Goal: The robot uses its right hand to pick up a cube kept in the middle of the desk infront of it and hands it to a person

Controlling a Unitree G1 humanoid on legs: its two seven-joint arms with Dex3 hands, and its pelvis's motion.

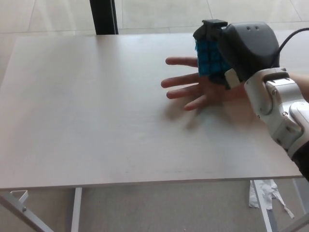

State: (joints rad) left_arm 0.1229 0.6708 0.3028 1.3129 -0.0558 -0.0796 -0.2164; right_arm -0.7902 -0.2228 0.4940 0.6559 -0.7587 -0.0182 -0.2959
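right hand (231, 48) — dark grey rounded shell, black fingers, silver-white jointed forearm, black cable.

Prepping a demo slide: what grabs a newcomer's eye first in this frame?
The blue cube, gripped in the robot's right hand at upper right, above the desk. Right under it, a person's open hand lies palm up, fingers pointing left, waiting for the handover. The rest of the pale desk is bare.

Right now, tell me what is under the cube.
A person's open hand lies under the cube, palm up above the desk. The right robot hand holds the cube and covers part of the palm.
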